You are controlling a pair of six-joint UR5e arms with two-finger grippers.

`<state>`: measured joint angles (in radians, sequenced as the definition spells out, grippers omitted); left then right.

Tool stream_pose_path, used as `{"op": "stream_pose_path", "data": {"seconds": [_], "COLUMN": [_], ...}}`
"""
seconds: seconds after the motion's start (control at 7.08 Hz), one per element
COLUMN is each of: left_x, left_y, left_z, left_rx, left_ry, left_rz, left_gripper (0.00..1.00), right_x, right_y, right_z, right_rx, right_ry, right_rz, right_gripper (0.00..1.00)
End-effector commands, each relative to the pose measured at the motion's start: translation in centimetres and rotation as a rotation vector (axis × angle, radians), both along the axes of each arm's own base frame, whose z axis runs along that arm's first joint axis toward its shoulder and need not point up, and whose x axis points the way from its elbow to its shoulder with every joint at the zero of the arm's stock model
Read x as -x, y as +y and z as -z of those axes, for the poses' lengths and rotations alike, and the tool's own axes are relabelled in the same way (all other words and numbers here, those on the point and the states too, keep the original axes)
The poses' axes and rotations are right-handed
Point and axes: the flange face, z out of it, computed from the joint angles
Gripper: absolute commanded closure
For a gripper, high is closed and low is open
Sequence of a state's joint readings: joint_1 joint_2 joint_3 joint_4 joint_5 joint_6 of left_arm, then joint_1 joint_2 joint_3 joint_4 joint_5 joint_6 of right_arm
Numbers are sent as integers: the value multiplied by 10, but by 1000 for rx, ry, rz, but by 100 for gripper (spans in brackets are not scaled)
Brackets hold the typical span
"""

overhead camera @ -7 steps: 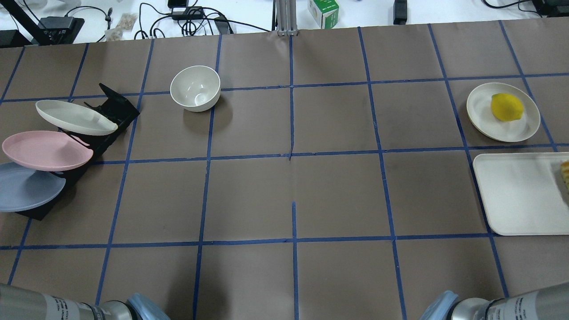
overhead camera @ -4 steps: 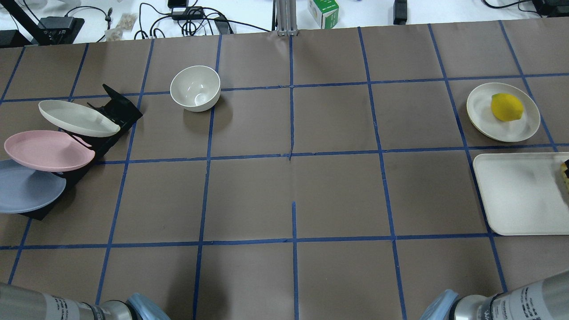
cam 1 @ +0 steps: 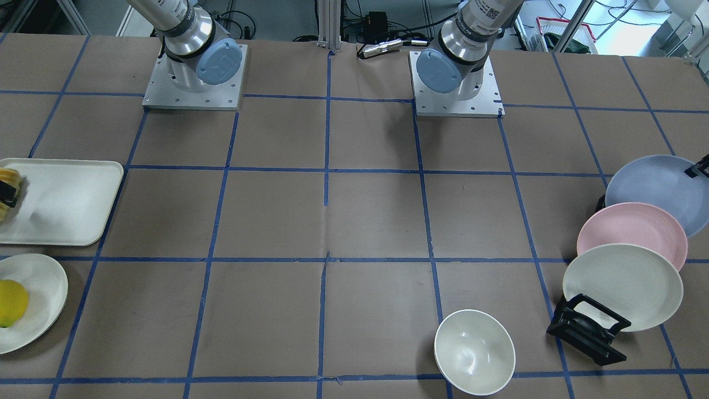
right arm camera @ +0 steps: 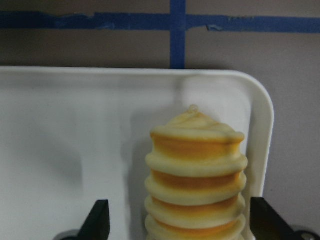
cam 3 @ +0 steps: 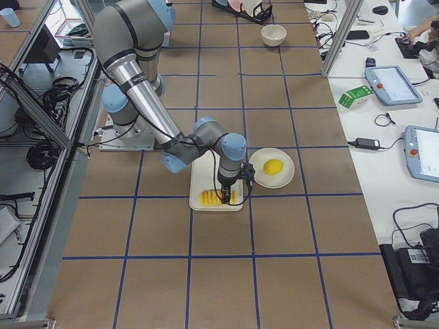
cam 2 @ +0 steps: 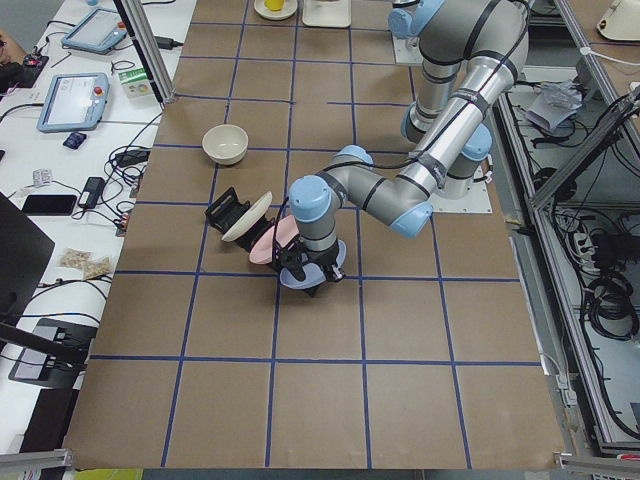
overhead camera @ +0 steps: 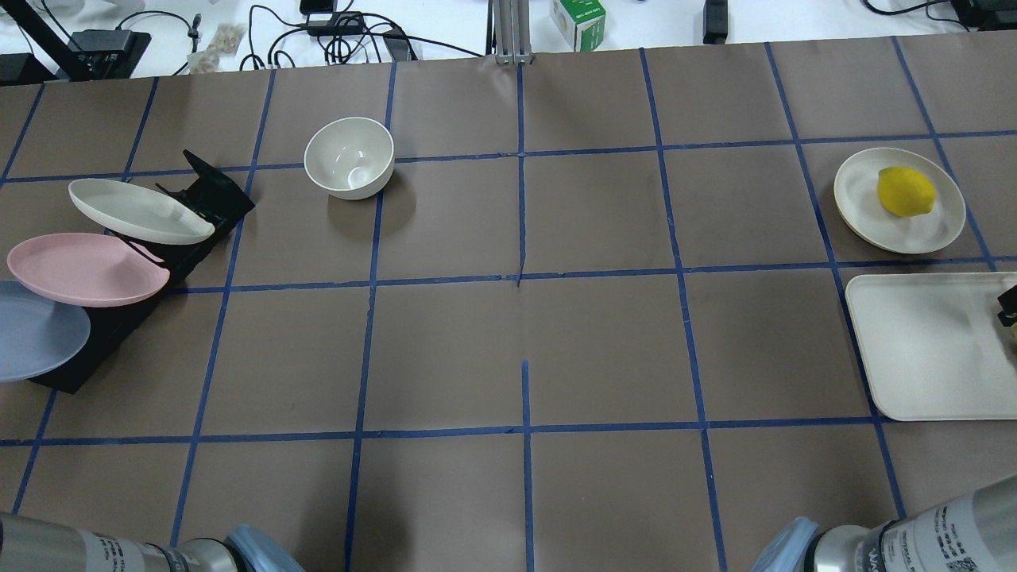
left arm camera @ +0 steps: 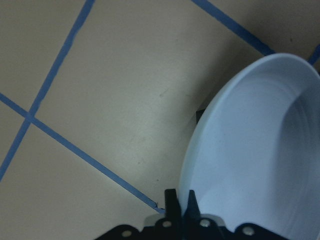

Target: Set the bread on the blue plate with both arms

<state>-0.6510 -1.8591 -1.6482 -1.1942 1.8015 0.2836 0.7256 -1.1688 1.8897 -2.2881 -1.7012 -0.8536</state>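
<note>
At the bench's right end, the bread (right arm camera: 196, 185) lies on the tray (right arm camera: 75, 125), close along the tray wall that faces this end. The right gripper (right arm camera: 182, 220) is spread, with one finger on each side of the bread, and does not hold it yet. At the bench's left end, the left gripper (left arm camera: 181, 199) pinches the rim of the blue plate (left arm camera: 260, 150), which leans at the rack (overhead camera: 210, 195), just under the pink plate (overhead camera: 83, 268).

Several things could go wrong from here. The outer finger stands nearly over the tray wall, so on closing it may land on the wall and miss the bread, or push the tray. The bread has ridges and looks soft, so a grip near one end may let it swing or slip. The blue plate is held only at its rim, so it may tilt in the grip, or catch the pink plate or the rack when it comes out.

The bread's long axis runs across the bench, from the robot's edge to the operators' edge. The fingers stand across its short width. I judge that its narrow tip points to the operators' edge.
</note>
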Motion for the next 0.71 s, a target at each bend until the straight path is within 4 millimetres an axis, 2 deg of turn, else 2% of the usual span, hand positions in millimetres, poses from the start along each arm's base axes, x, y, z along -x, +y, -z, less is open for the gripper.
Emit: {"op": "stream_pose_path", "data": {"seconds": [0.0, 0.14, 0.28, 0.42, 0.57], "left_x": [-16, -24, -21, -6, 21], "left_y": [8, 20, 26, 33, 35], "left_z": [-40, -68, -113, -158, -191], "left_rx": [-36, -37, -29, -41, -3], "left_ry": [-63, -65, -77, -47, 17], "left_rz": [-20, -46, -50, -46, -33], "left_gripper": [100, 100, 100, 100, 100], "right_x": [1, 1, 2, 3, 7], "right_y": [1, 1, 1, 2, 5], "right_z": [3, 5, 7, 8, 7], "right_rx": [-11, -13, -14, -21, -43], "right_ry": [-1, -3, -4, -3, 13], "right_rz": [-16, -15, -15, -16, -28], "right_gripper": [5, 5, 5, 14, 62]}}
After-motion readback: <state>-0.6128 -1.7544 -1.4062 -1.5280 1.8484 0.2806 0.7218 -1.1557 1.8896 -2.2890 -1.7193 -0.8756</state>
